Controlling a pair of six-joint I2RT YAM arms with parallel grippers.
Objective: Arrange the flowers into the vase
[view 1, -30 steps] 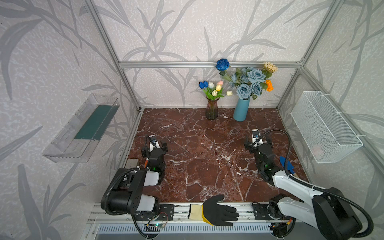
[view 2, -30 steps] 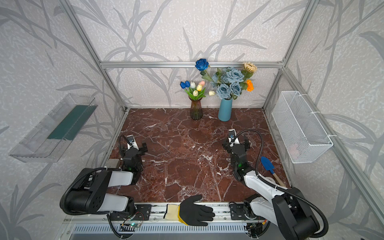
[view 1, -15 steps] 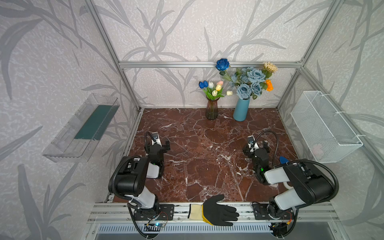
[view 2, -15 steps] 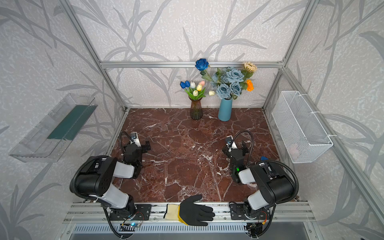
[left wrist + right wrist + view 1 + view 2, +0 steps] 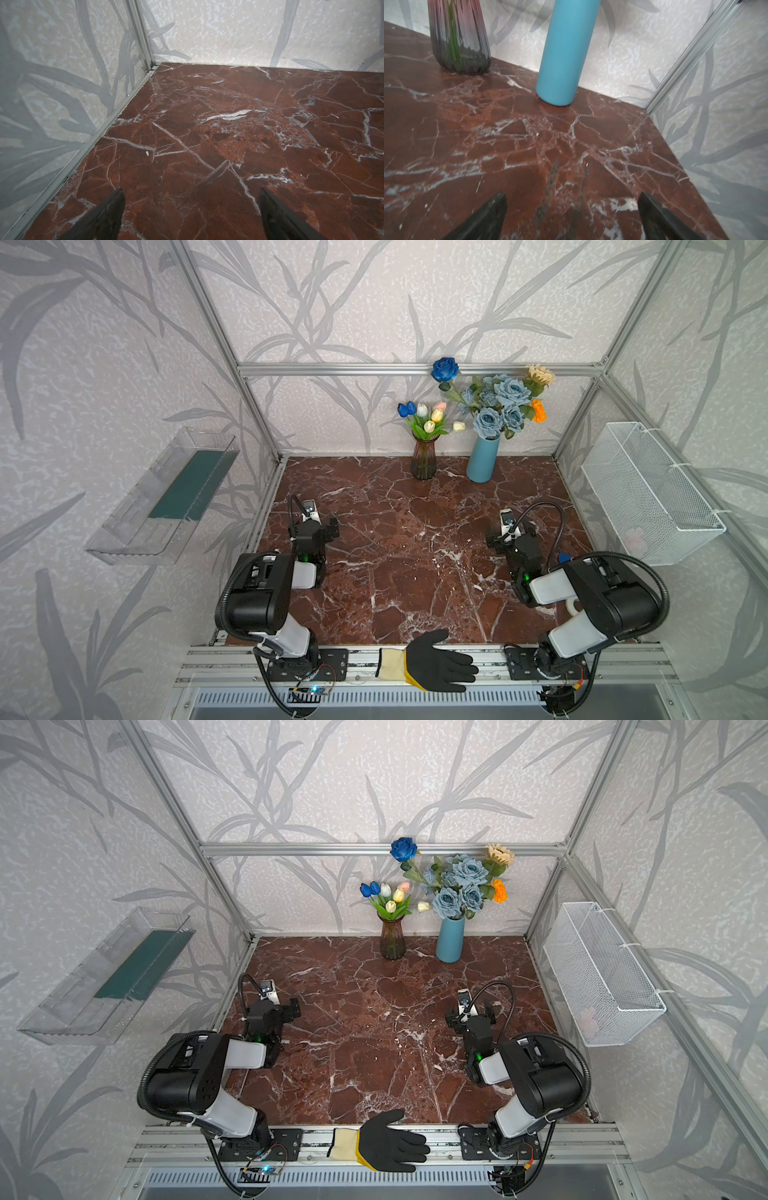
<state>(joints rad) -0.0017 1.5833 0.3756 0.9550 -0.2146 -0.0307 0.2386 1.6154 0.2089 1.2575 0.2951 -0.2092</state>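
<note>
The flowers stand in two vases at the back wall. Small tulips (image 5: 424, 416) fill a dark glass vase (image 5: 423, 458), whose base shows in the right wrist view (image 5: 458, 39). Dusty-blue roses (image 5: 498, 406), a dark-blue rose (image 5: 445, 369), an orange marigold (image 5: 539, 410) and a beige daisy (image 5: 539, 374) fill a blue vase (image 5: 482, 460) (image 5: 564, 52). My left gripper (image 5: 316, 526) (image 5: 190, 199) hovers open over bare marble at the left wall. My right gripper (image 5: 511, 533) (image 5: 572, 202) is open and empty, well in front of the blue vase.
A black work glove (image 5: 436, 662) lies on the front rail. A white wire basket (image 5: 648, 493) hangs on the right wall and a clear plastic shelf (image 5: 166, 497) on the left wall. A small blue item (image 5: 563, 558) lies beside the right arm.
The right arm has folded up, while the grippers stay near the same spots. Both grippers stay open. The flowers have not moved.
</note>
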